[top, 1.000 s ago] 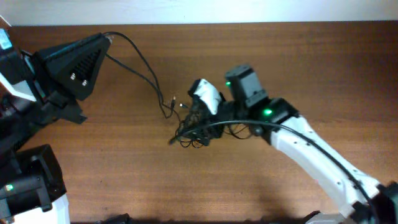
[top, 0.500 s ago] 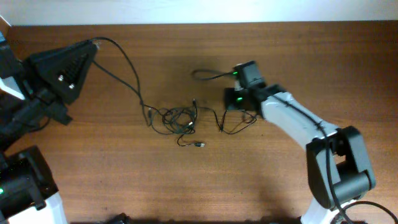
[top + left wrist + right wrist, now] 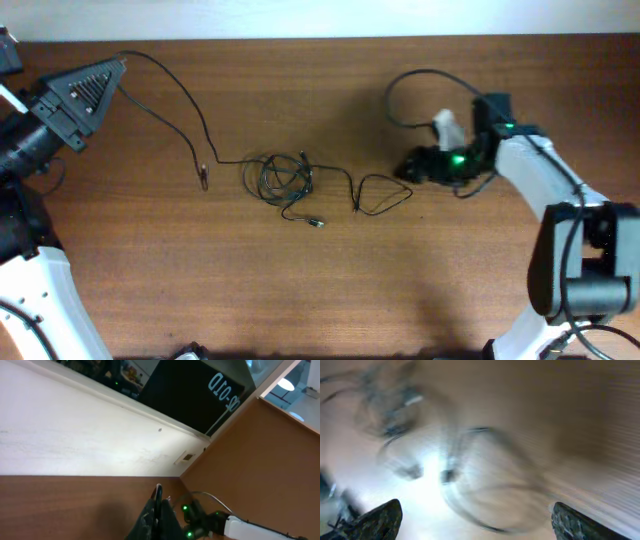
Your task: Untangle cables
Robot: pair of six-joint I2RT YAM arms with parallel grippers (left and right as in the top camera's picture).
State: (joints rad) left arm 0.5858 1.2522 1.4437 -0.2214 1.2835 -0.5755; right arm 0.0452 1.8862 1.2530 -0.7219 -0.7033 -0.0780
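Observation:
The cables lie mid-table: a knotted bundle (image 3: pixel 285 180) with a plug end (image 3: pixel 316 223) in front of it, and a loose loop (image 3: pixel 380 195) trailing to its right. One thin cable (image 3: pixel 165 80) arcs from the bundle up to my left gripper (image 3: pixel 118 66) at the far left, which is shut on it partway along, its end hanging free; the left wrist view shows the fingers (image 3: pixel 158 505) pressed together on the wire. My right gripper (image 3: pixel 410 170) hovers just right of the loop, open and empty. In the blurred right wrist view the loop (image 3: pixel 485 485) lies ahead of my wide-spread right gripper (image 3: pixel 477 520).
The right arm's own thicker black cable (image 3: pixel 415 80) curls above the table behind its wrist. A white wall (image 3: pixel 320 18) borders the table's far edge. In the left wrist view the right arm (image 3: pixel 245 527) shows low on the right.
The left gripper has drawn back to the left, pulling one cable out of the bundle. The right gripper has left the bundle and moved right, and the loop now lies stretched out beside it.

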